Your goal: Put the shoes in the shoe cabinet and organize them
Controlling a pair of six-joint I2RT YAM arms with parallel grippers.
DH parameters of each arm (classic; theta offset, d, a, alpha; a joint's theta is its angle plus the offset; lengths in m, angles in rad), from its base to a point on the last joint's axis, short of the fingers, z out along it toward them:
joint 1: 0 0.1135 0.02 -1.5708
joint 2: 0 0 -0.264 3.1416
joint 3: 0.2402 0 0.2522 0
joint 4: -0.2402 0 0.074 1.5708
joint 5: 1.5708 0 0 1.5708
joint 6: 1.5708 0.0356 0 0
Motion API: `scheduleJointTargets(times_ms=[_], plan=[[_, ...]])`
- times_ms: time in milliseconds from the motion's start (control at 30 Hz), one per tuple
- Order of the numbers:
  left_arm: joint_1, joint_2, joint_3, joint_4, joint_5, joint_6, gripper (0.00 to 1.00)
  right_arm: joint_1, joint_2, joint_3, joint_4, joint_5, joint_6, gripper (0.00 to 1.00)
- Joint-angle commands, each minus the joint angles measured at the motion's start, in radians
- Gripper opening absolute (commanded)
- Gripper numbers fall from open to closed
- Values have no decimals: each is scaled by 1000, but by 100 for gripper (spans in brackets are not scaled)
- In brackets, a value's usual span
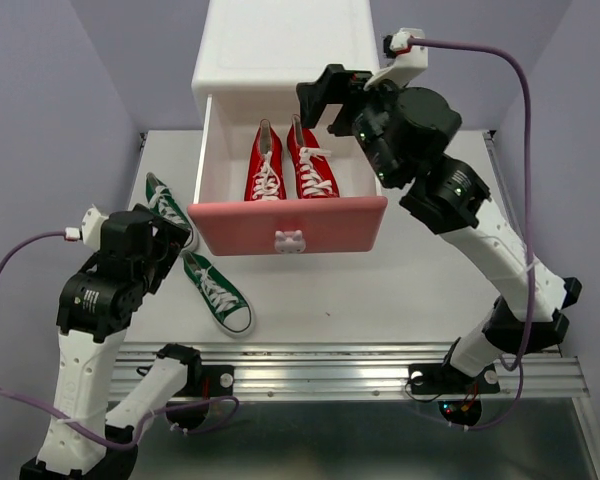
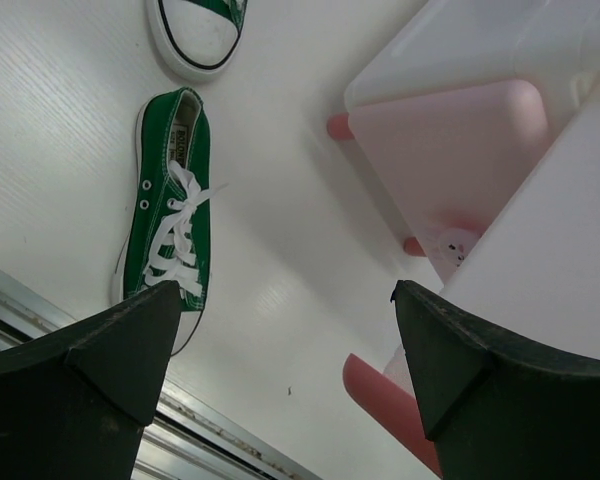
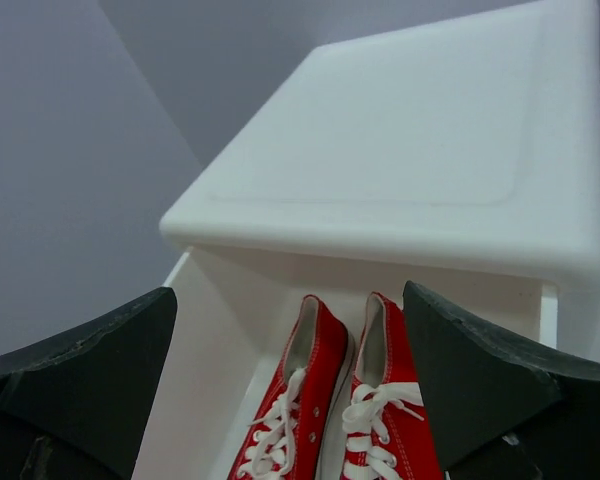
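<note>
The white shoe cabinet [image 1: 280,45] stands at the back with its upper drawer [image 1: 290,222] pulled out. Two red shoes [image 1: 266,165] [image 1: 315,165] lie side by side inside it, toes toward the pink front. My right gripper [image 1: 318,105] hovers open above the drawer's back right; in the right wrist view its gripper [image 3: 290,370] frames the red shoes [image 3: 295,405] [image 3: 390,410] without holding either. Two green shoes [image 1: 168,205] [image 1: 218,293] lie on the table at the left. My left gripper [image 1: 176,238] hangs open beside them, empty [image 2: 285,350], with one green shoe [image 2: 170,215] just beyond its left finger.
The open drawer's pink front [image 2: 380,400] and the paler lower drawer front [image 2: 450,150] sit close to the left gripper's right side. A metal rail [image 1: 360,365] runs along the table's near edge. Purple walls enclose the cabinet at the back.
</note>
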Motion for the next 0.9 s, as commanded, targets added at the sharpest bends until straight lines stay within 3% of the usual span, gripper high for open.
scheduleJointTargets(times_ms=[0,233,467,667,867], plan=[[2,38,79,16,-49,47,99,3,-132,-20,38,-291,45,100],[2,169,220,66,-79,176,99,3,-98,67,-166,-653,187,100],[16,255,330,100,-82,221,99,3,-81,52,-215,-858,154,100],[82,324,439,126,-53,274,99,37,-22,146,-349,-912,68,100],[203,410,602,142,48,383,99,95,-72,57,-398,-902,36,100]])
